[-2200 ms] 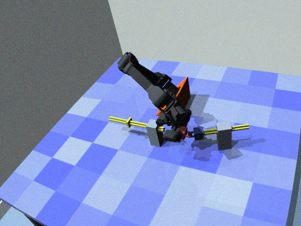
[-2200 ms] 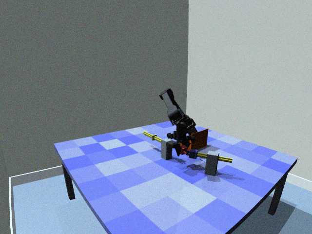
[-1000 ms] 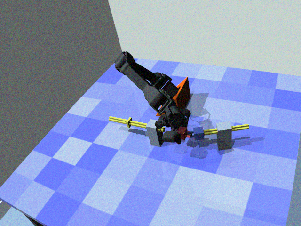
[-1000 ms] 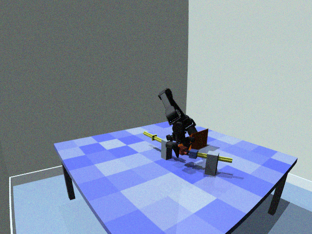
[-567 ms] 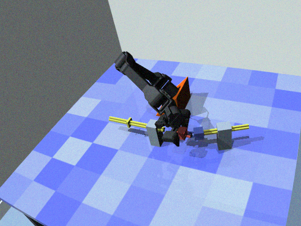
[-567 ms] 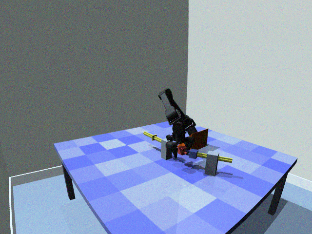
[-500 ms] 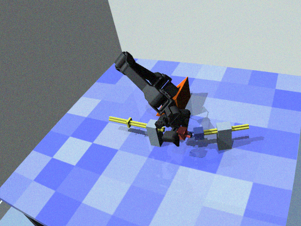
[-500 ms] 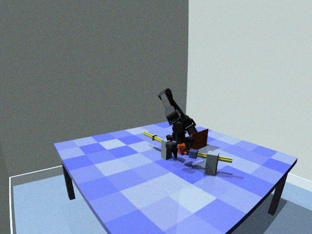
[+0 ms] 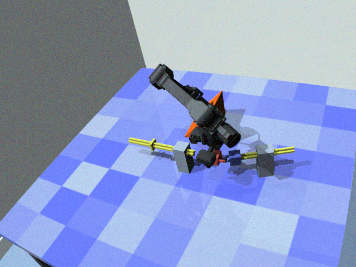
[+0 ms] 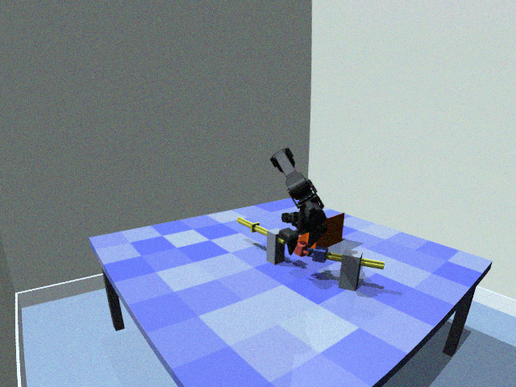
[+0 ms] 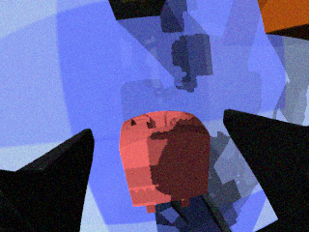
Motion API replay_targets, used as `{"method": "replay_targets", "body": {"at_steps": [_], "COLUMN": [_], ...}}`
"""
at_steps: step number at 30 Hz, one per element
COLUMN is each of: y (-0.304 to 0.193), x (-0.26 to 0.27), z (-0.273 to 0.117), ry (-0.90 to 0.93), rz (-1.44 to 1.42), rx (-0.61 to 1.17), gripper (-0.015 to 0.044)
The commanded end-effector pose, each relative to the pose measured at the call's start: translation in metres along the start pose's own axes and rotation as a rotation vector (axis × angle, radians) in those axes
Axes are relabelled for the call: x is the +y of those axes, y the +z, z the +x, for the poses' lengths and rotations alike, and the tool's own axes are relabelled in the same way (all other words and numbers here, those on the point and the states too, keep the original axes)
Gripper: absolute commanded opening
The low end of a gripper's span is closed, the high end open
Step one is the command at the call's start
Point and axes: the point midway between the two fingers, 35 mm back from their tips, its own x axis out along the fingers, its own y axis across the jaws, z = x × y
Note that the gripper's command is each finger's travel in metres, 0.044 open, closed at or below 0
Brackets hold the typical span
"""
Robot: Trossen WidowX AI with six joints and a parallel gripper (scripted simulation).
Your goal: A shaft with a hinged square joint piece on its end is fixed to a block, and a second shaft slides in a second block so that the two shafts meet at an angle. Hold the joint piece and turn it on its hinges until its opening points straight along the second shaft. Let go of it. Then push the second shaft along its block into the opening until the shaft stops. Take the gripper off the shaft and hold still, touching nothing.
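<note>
The red joint piece (image 9: 217, 157) (image 10: 301, 248) (image 11: 140, 159) is hinged to a dark blue piece (image 9: 235, 157) (image 10: 319, 254) on the first yellow shaft (image 9: 283, 150) (image 10: 372, 264), held in the right grey block (image 9: 265, 163) (image 10: 350, 270). The second yellow shaft (image 9: 163, 147) (image 10: 262, 230) passes through the left grey block (image 9: 181, 158) (image 10: 272, 247). Its inner end sticks out a short way, apart from the joint piece. My gripper (image 11: 160, 126) is open, its fingers apart on either side of the red piece, with gaps showing. A finger partly hides the opening in the top and exterior views; its exact direction is unclear.
An orange upright panel (image 9: 221, 102) (image 10: 334, 230) (image 11: 285, 16) stands behind the joint, close to the arm. The second shaft carries a yellow collar (image 9: 152, 144) (image 10: 254, 227) on the outer side of its block. The left block stands close to the gripper.
</note>
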Motion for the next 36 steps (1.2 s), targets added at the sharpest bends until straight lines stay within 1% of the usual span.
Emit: {"method": "replay_targets", "body": {"at_steps": [1,7,36], "y": [0.001,0.001,0.018], "x": [0.001,0.002,0.002], "z": [-0.004,-0.008,-0.098], "ry": [0.012,0.013,0.089], "rz": [0.003,-0.045,-1.009], "rx": [-0.034,-0.026,0.086], "gripper": [0.0440,0.0440,0.0440]}}
